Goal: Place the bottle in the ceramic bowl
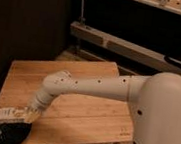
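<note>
The white arm (97, 85) reaches from the big rounded body at lower right, across the wooden table (78, 110), down toward the near left corner. At its end, the claw (29, 114) sits low over that corner, closed around the bottle (13, 114), gripping it at the right-hand end. The bottle lies roughly on its side in the grip, long axis running left to right, pale label facing the camera, its left end poking out beyond the claw. Which end carries the cap is too blurred to say.

Right below it sits the ceramic bowl (7, 131), round, shallow and glossy black, resting on the table's near left corner with its lower edge close to the table's front edge. The bottle hangs over the bowl's upper rim, its body overlapping the top part of the black circle from this angle. Whether the bottle touches the bowl or hovers just above it cannot be told from here.

The arm's wrist section bends down sharply from the elbow joint, dotted with small dark marks along the white shell. Behind the table stands a dark wall at left and a low metal rail (127, 47) running across the back, with a shelf (159, 5) above it near the top edge.
</note>
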`<state>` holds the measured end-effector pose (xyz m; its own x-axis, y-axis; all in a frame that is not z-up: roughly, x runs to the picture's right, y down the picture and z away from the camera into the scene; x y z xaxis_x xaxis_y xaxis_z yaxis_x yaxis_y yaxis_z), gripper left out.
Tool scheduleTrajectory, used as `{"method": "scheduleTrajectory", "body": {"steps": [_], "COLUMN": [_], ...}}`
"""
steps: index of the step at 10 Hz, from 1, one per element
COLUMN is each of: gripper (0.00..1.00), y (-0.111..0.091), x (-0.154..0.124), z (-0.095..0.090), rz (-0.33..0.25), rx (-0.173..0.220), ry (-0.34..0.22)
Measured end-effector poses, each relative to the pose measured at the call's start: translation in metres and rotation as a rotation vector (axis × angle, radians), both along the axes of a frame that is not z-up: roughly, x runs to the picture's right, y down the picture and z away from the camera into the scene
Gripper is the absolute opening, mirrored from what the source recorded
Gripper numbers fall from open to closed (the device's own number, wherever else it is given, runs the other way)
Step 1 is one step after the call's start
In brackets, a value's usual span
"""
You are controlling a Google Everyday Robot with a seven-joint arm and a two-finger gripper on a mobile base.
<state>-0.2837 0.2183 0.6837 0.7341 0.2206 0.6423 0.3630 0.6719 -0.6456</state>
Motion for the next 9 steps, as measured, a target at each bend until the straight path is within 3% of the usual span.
{"method": "scheduleTrajectory", "body": {"steps": [2, 3, 6, 9], "gripper": [0.31, 0.39, 0.69, 0.75], "y": [0.011, 0.014, 0.014, 0.013], "x": [-0.016, -0.018, -0.007, -0.006], "z": [-0.008, -0.009, -0.003, -0.002], "rz": [-0.143, -0.174, -0.146, -0.139], "rx": [-0.031, -0.037, -0.049, -0.051], "ry": [-0.168, -0.199, -0.178, -0.172]}}
